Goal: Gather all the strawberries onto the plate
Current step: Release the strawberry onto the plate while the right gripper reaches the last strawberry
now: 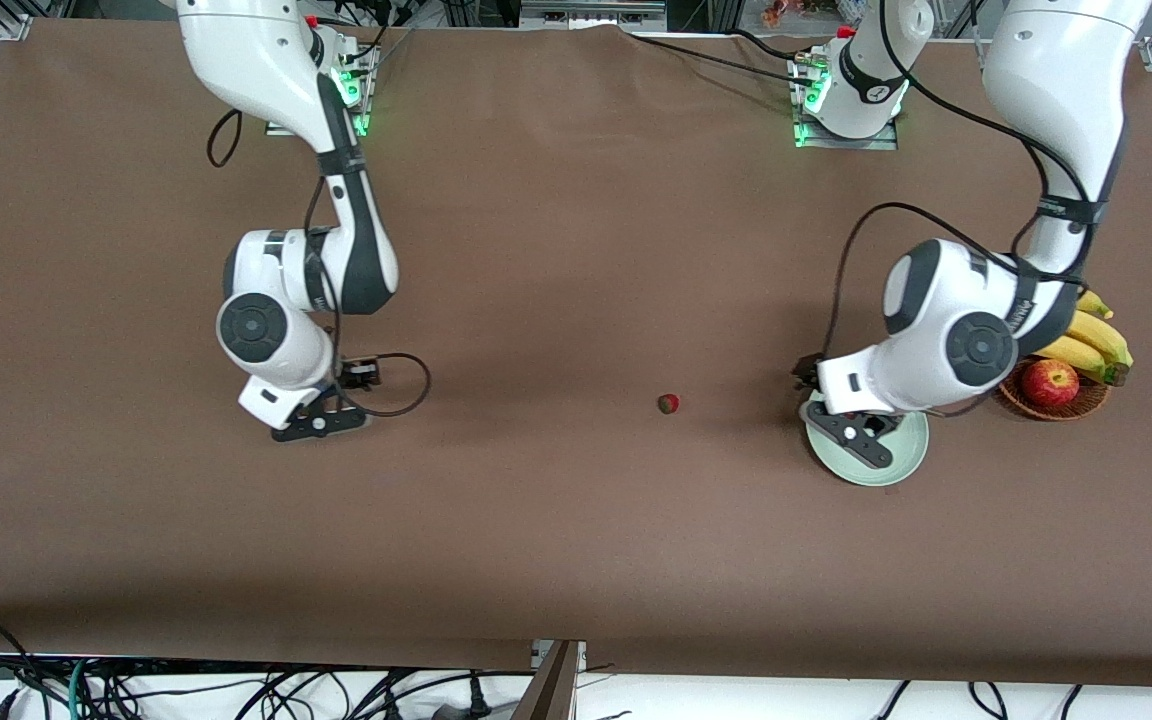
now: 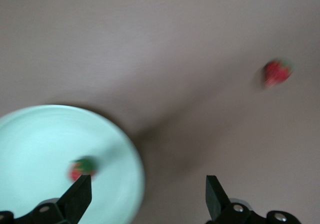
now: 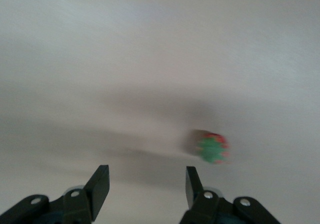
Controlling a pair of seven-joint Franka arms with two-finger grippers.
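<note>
**A:** Where was the left claw (image 1: pixel 861 435)?

**B:** Over the plate (image 1: pixel 898 470), spread wide and empty. One berry (image 2: pixel 82 168) lay in the plate, close by a fingertip.

**A:** And the loose berry (image 1: pixel 668 403)?

**B:** On the bare surface (image 1: pixel 576 250), at nine o'clock from the plate in the front view, well apart from it.

**A:** The right claw (image 1: pixel 321 420)?

**B:** Low over the surface, at nine o'clock from that loose berry. It was wide too, gripping nothing. A third berry (image 3: pixel 212 149) sat on the surface near one fingertip, seemingly not touching it.

**A:** Anything else?

**B:** A basket (image 1: pixel 1046 413) with an apple (image 1: pixel 1050 382) and bananas (image 1: pixel 1096 340), near the plate at two o'clock.
</note>
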